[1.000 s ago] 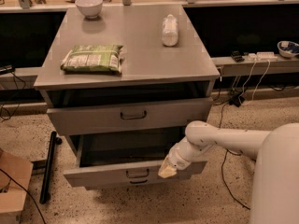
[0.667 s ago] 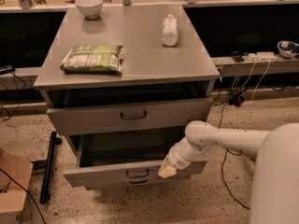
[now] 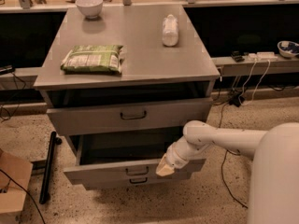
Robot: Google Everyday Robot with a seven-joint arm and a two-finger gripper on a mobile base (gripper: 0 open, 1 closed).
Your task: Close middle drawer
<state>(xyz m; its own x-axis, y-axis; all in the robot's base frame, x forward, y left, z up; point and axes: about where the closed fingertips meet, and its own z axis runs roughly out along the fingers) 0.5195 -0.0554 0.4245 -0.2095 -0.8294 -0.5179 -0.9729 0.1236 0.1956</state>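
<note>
one claw [image 3: 164,168] sits at the open middle drawer [image 3: 103,173].

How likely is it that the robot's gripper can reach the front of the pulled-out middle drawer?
Very likely, yes. The gripper sits right at the middle drawer, at its front panel to the right of the handle, with nothing between them. I cannot tell whether it touches.

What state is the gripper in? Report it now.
Gripper: at the front of the pulled-out middle drawer, right of its handle; open or closed cannot be told, and nothing is visibly held.
</note>
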